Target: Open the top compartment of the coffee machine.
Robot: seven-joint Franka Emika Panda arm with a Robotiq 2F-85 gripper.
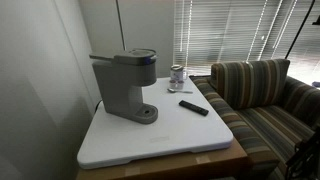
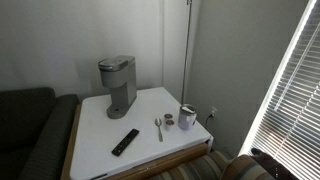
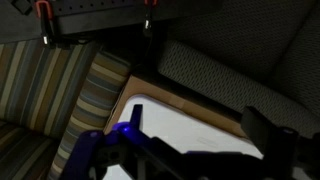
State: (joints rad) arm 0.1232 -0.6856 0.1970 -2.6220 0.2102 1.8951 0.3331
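Coffee machine [image 1: 125,85] [image 2: 117,86] stands upright near a back corner of the white table [image 1: 150,140] [image 2: 95,130], close to the wall. Its top compartment [image 1: 135,62] [image 2: 117,64] lies shut, level on the head.

No arm is clearly seen in either exterior view. The wrist view looks down from above at a corner of the table [image 3: 190,125]. The gripper [image 3: 185,160] comes in at the bottom of that view, dim and partly lit blue. Its two fingers show at lower left [image 3: 95,158] and lower right [image 3: 275,145], apart, with nothing between them. It hangs well apart from the coffee machine, which does not show in the wrist view.

By count:
- one coffee machine
- one black remote [image 1: 193,107] [image 2: 125,141] lying flat on the table
- one mug [image 1: 177,77] [image 2: 187,117] near the table's edge
- one spoon [image 2: 158,127] between remote and mug
- two small brown round things [image 2: 168,119] just beside the mug
- two couches, a striped couch [image 1: 255,95] [image 3: 50,90] and a dark couch [image 2: 30,125] [image 3: 230,70], each against one side of the table
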